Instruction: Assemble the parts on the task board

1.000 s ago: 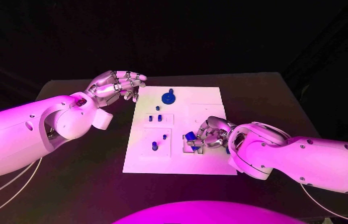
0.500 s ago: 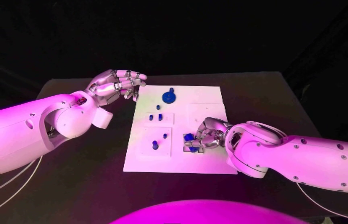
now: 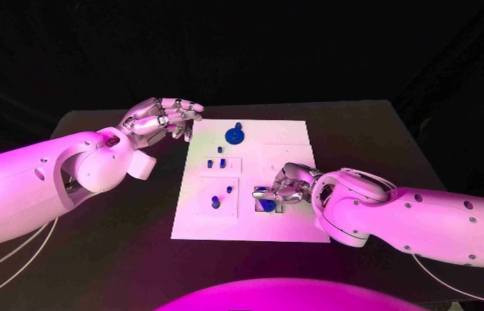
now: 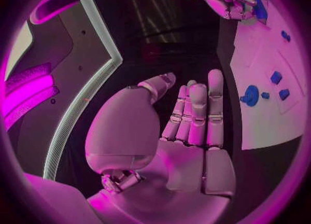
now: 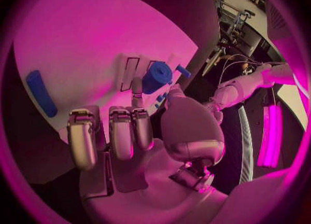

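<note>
A robotics lab or test stand: a black tabletop [image 3: 121, 255] against a dark backdrop carries one white task board [image 3: 292, 133], and cabled equipment racks [image 5: 236, 24] stand in the room behind, under coloured light.

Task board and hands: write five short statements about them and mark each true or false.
1. The right hand holds a blue part over the task board. True.
2. The left hand rests flat on the board's middle. False: it hangs at the board's far left corner, holding nothing.
3. A round blue part lies near the board's far edge. True.
4. The left hand's fingers clasp a part. False: they are bare.
5. The board lies on a white table. False: the table is black.
</note>
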